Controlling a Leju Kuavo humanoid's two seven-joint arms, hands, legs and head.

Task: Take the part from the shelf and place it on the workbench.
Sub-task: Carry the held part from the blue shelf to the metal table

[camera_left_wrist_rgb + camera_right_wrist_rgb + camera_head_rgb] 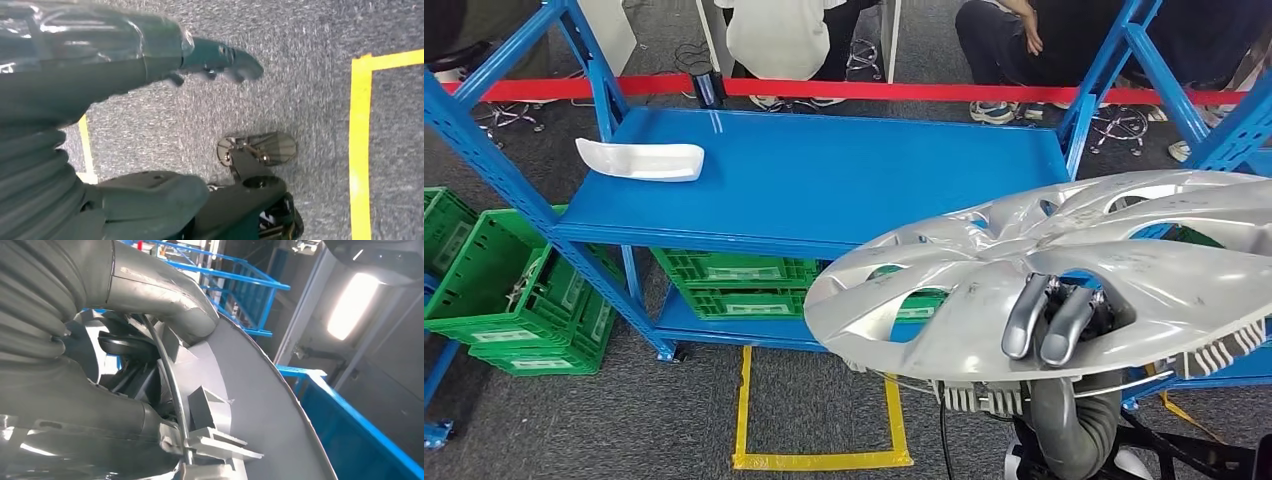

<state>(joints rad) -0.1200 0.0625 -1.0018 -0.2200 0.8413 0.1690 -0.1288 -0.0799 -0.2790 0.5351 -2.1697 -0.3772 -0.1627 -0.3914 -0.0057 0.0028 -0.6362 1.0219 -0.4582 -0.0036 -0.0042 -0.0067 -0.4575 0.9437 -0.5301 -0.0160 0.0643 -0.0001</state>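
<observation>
Middle of the job by the look of it: taking done, carrying not yet done. Big wheel cover [1124, 260] already off the blue shelf [824, 170], up in the air just in front of the shelf's front right corner and overlapping that edge in the head view. Gripped by the right hand [1049, 320], with grey fingers [1024, 315] hooked up through one of the holes near the middle and curled tight over the top. In the right wrist view, the thick thumb [150, 295] pressed against the rim on the cover's back side [260, 410].

Left hand [220, 57] hanging low over the grey floor, fingers loosely apart, holding nothing.

No workbench to be seen. Next, most likely: turn away from the shelf, find the workbench, lower the cover flat onto it, then let go. Best kept level and clear of the blue posts, since so wide.

Wheel cover: round, wide, thin, a bit domed, shiny silver plastic with curvy spokes and long holes. Small scratches on top. Underneath, grey ribs, little clips and a thin wire ring. Probably light but floppy and awkward, held from one spot only.

On the shelf, near the back left corner, a smooth white curved piece [641, 160]. Below, green crates [734, 280] with grid walls. On the rough grey carpet, a square of yellow tape [819, 460].
</observation>
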